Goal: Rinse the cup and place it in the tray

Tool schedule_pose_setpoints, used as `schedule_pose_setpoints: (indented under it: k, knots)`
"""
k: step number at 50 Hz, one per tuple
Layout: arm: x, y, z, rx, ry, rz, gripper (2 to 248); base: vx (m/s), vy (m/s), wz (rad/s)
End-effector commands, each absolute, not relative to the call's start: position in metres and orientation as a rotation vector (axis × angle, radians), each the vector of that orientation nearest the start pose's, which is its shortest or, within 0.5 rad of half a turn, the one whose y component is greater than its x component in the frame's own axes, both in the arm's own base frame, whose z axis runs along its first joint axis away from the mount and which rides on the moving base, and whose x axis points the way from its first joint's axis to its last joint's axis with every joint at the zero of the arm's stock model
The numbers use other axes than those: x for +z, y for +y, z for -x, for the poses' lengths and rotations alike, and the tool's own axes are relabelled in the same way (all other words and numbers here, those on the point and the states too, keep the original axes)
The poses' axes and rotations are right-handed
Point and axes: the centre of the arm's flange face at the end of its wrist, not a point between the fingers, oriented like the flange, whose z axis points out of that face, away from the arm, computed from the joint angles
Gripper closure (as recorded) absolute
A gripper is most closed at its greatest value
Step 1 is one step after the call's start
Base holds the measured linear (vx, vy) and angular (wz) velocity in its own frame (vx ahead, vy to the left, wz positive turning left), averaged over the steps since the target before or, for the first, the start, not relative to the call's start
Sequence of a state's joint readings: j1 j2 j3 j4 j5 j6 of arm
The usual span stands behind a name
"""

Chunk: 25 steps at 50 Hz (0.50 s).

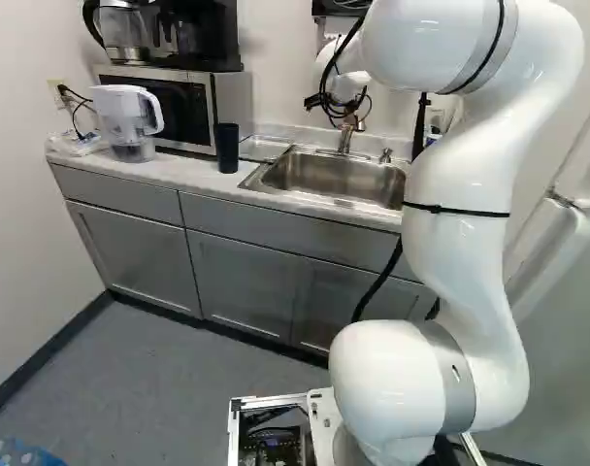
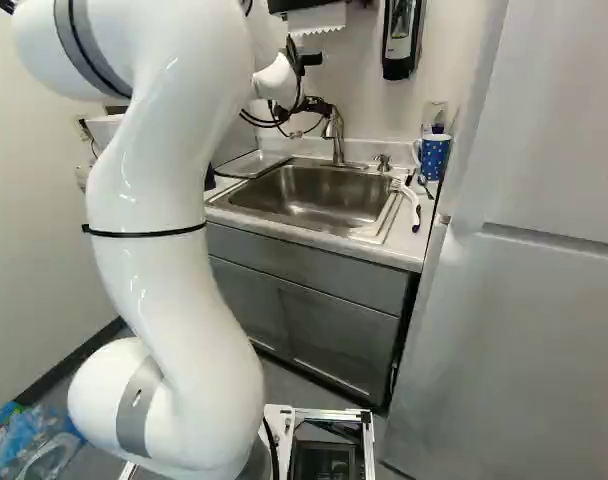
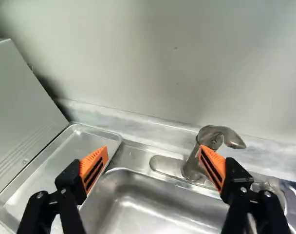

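In the right base view my gripper (image 2: 322,106) is at the faucet (image 2: 338,135), above the back of the sink (image 2: 309,195). The wrist view shows the gripper (image 3: 153,157) open, nothing between its pads; one finger overlaps the faucet handle (image 3: 220,136), and I cannot tell whether they touch. A dark cup (image 1: 227,148) stands upright on the counter, left of the sink in the left base view. The shallow metal tray (image 3: 65,153) lies between the sink and the microwave. No cup shows in the wrist view.
A microwave (image 1: 188,109) carries a coffee maker (image 1: 203,34); a water pitcher (image 1: 130,121) stands beside it. Past the sink's other side are a blue dotted mug (image 2: 434,156) and a white-handled brush (image 2: 412,195). A fridge (image 2: 524,300) stands close by. The wall rises behind the faucet.
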<state>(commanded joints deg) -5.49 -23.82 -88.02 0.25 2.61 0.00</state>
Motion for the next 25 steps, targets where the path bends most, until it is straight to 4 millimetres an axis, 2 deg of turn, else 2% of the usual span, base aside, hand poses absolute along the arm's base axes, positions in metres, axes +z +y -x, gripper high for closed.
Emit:
schedule_pose_setpoints:
  k: [25]
  knots:
    - [0.651, -0.072, -0.698, -2.017, 0.134, 2.486, 3, 0.0, 0.0, 0.0]
